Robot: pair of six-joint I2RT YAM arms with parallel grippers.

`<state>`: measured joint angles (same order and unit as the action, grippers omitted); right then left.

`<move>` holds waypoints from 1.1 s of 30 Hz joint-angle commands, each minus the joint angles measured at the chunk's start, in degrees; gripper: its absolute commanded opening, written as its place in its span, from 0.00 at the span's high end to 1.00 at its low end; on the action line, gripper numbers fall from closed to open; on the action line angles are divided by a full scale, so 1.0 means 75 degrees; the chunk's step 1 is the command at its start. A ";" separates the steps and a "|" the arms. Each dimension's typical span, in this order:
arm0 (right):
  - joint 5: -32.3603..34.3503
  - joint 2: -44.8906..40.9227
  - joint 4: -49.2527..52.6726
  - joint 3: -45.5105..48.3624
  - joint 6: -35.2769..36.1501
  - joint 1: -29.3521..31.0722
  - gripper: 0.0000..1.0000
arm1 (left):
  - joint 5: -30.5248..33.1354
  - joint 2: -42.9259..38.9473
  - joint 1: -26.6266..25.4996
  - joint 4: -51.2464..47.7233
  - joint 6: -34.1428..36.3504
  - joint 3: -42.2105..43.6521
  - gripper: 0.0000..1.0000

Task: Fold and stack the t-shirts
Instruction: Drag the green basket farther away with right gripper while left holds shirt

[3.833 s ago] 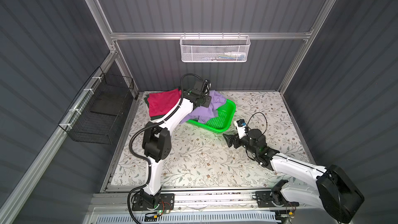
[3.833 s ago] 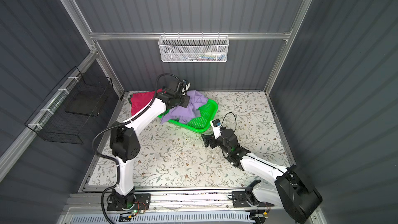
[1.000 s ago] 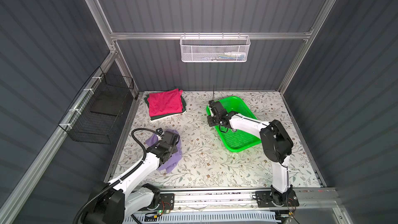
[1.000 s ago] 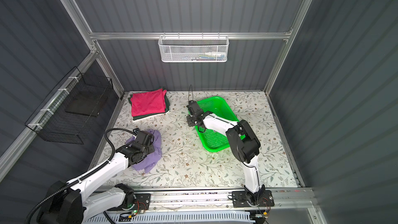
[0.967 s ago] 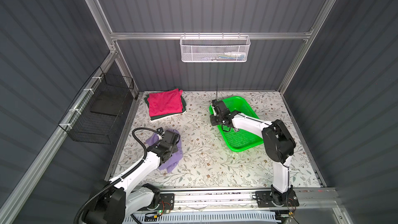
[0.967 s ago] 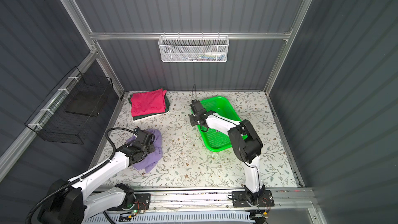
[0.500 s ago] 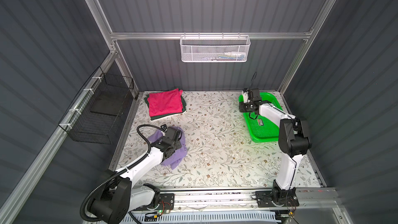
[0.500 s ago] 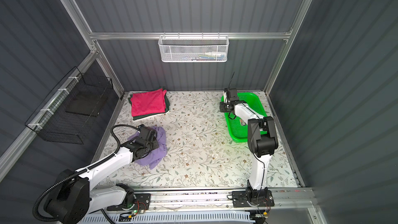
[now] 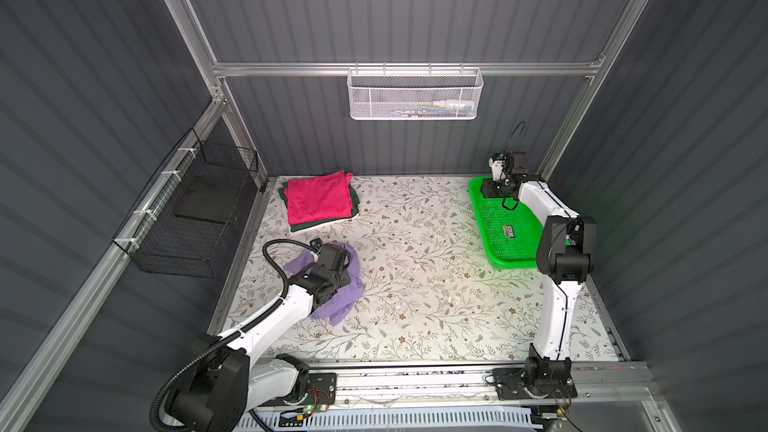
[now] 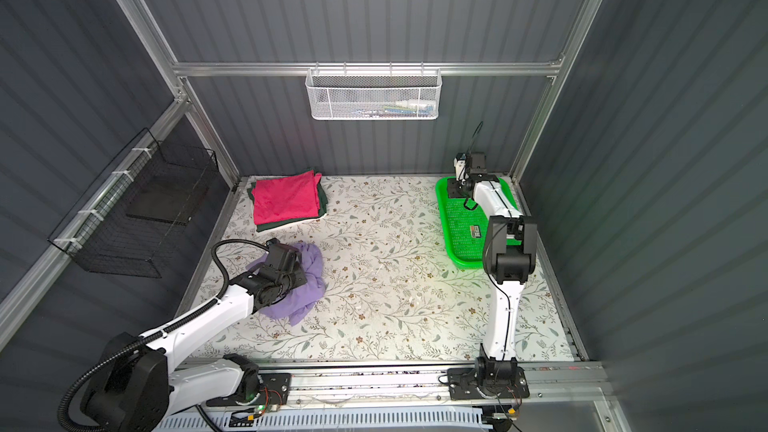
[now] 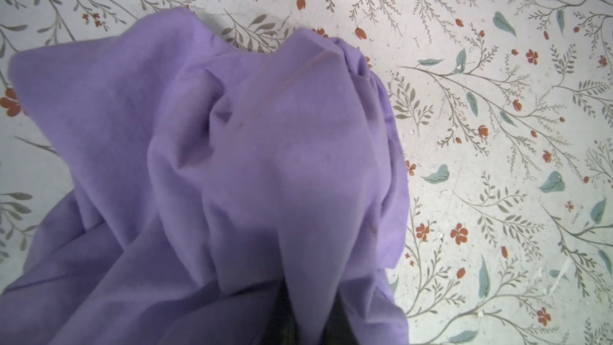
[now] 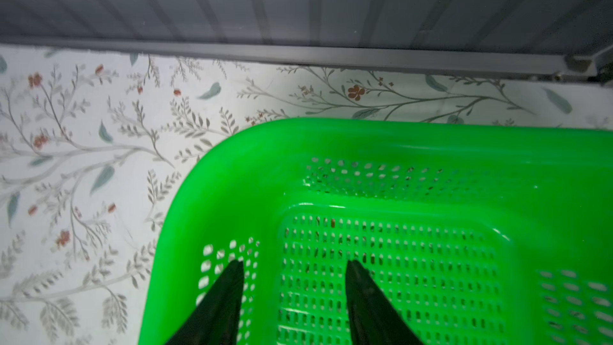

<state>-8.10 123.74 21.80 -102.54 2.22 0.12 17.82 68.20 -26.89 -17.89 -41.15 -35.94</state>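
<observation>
A crumpled lavender t-shirt (image 9: 347, 284) (image 10: 309, 280) lies on the flowered table at the front left. My left gripper (image 9: 330, 263) (image 11: 310, 313) is shut on a fold of it, and the cloth (image 11: 265, 160) drapes over the jaws and hides most of them. At the back left a folded magenta t-shirt (image 9: 320, 201) (image 10: 286, 199) rests on a folded dark green t-shirt (image 9: 318, 226) (image 10: 286, 225). My right gripper (image 9: 492, 191) (image 10: 455, 191) (image 12: 293, 263) is open over the far corner of the bright green basket (image 12: 232, 177), holding nothing.
The green mesh basket (image 9: 511, 259) (image 10: 463, 259) sits against the back right corner with a small label (image 9: 508, 231) inside. A white wire basket (image 9: 415, 95) hangs on the back wall, a black wire basket (image 9: 195, 218) on the left wall.
The right gripper dragged the green basket from the table's middle to the back right corner, then its jaws opened. The left gripper shifted the lavender t-shirt slightly rightward.
</observation>
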 commanded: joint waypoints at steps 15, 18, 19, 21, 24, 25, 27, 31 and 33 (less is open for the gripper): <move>0.2635 -0.3227 -0.0257 0.4613 -0.1409 0.1695 0.44 | -0.0755 0.0539 0.0014 0.0557 0.0312 -0.0129 1.00; 0.2788 -0.3017 -0.0257 0.4598 -0.1459 0.1695 0.47 | -0.0807 0.0507 0.0016 0.0588 0.0302 -0.0100 1.00; 0.2807 -0.2946 -0.0158 0.4506 -0.1445 0.1691 0.48 | -0.0808 0.0479 0.0016 0.0560 0.0300 -0.0085 1.00; 0.2892 -0.2843 -0.0131 0.4390 -0.1406 0.1689 0.53 | -0.0778 0.0391 0.0016 0.0503 0.0283 -0.0031 1.00; 0.2843 -0.2746 -0.0141 0.4231 -0.1300 0.1643 0.61 | -0.0680 0.0258 0.0018 0.0429 0.0265 0.0066 1.00; 0.2767 -0.2709 -0.0161 0.4165 -0.1219 0.1600 0.63 | -0.0658 0.0213 0.0018 0.0406 0.0254 0.0103 1.00; 0.2555 -0.2604 -0.0230 0.4060 -0.0889 0.1523 0.68 | -0.0641 0.0176 0.0023 0.0382 0.0242 0.0105 1.00; 0.2358 -0.2369 -0.0288 0.3734 -0.0367 0.1201 0.80 | -0.0686 0.0302 0.0012 0.0428 0.0236 0.0039 1.00; 0.2074 -0.2265 -0.0200 0.3469 -0.0335 0.0955 0.81 | -0.0730 0.0394 0.0015 0.0462 0.0260 -0.0032 1.00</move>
<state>10.26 105.56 20.21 -73.49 -2.61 9.93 13.21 70.74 -26.89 -14.09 -40.07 -35.90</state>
